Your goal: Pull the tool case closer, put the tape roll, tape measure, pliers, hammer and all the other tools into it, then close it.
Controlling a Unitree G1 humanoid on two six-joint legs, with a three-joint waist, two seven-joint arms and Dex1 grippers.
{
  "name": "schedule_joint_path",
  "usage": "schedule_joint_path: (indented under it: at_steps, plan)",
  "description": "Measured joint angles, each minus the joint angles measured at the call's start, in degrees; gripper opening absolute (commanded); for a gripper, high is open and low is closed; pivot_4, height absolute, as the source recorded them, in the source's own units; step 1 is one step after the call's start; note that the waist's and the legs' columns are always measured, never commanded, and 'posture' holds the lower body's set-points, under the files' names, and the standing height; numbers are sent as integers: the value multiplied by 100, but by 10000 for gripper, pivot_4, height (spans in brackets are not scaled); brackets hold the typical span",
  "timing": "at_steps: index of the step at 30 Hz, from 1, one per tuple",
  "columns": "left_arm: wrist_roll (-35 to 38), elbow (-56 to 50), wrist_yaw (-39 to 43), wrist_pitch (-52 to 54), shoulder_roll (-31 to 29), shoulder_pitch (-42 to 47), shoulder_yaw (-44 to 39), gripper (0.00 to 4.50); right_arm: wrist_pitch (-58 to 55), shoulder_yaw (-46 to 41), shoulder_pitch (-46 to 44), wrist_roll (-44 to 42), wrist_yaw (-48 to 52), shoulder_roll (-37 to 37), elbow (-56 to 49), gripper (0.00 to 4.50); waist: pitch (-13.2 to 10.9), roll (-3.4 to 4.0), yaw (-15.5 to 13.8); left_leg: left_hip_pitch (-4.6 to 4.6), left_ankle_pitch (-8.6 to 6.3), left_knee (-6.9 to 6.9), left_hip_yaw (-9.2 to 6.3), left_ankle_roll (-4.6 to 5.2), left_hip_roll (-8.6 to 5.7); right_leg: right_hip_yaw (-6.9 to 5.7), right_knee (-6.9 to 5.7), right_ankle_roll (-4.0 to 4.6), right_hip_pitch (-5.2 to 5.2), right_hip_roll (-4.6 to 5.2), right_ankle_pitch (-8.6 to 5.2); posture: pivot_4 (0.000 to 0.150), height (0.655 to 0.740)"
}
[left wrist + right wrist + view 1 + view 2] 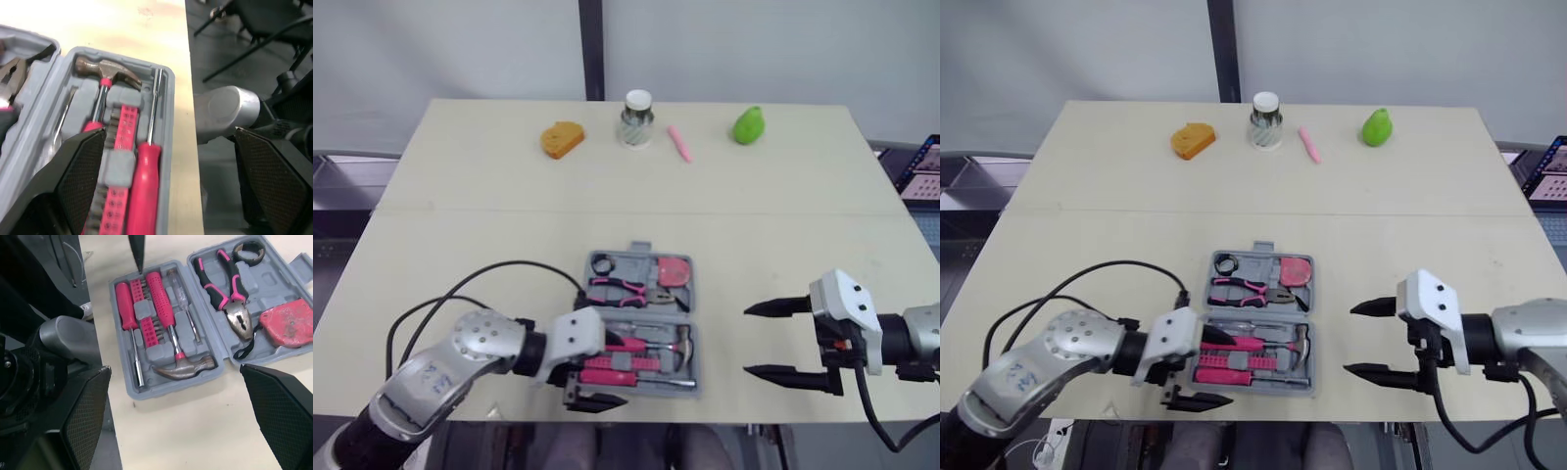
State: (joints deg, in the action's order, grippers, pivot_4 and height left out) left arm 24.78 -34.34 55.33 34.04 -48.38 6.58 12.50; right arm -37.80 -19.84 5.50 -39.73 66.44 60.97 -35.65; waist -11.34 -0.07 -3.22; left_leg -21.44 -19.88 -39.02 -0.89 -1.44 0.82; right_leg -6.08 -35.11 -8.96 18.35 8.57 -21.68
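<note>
Grey plastic case (639,318), lying open and flat near the front edge of the surface (470,196). In the far half: tape roll (602,262), pliers (625,288), tape measure (674,271). In the near half: hammer (183,366), screwdrivers (128,308), a row of bits (146,308). Seems fully packed, so probably only the closing left to do.

Left tool (617,374) wide open at the near left corner of the case, gripping nothing. One finger (83,171) above the pink handles, the other past the edge of the surface. Right tool (766,341) also open and empty, hovering to the right of the case, apart from it.

Several dangers from here:
- **Wrong grip:** pinching now may catch a handle instead of the rim, because of the finger above the tray.
- **Spilling:** folding the near half over may drop the hammer and screwdrivers, if not clipped firmly in their seats.
- **Blocked lid:** black strap (243,351) of the tape measure lying close to the hinge, enough to get pinched and keep the halves from shutting.
- **Sliding off:** with the case so close to the front edge, any pull toward the robot may take it off the surface.

Safer to steady the far half with the right tool while folding.
</note>
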Motion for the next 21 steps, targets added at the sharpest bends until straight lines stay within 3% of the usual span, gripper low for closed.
schedule_joint_path:
  at_steps: [2,9,21]
  plan:
    - [-8,381,102,-436,170,-90,-141,36039,-6,48,-36,-19,-33,-31,22,45000,0,0,-14,-1,-1,-5,0,1,-2,0,-2,-1,-1,2,0,1500,7400]
    - [-196,1342,353,-1479,784,-181,-67,457,7,218,-240,-4,-142,-79,204,45000,1,1,43,-1,-1,-1,5,1,0,1,-13,-1,9,0,1,1500,7400]
    - [-1207,2011,585,-2177,969,-107,710,457,31,350,-246,34,-237,-90,213,45000,1,1,37,0,-1,-4,6,1,-1,1,-21,-1,11,1,1,1500,7400]
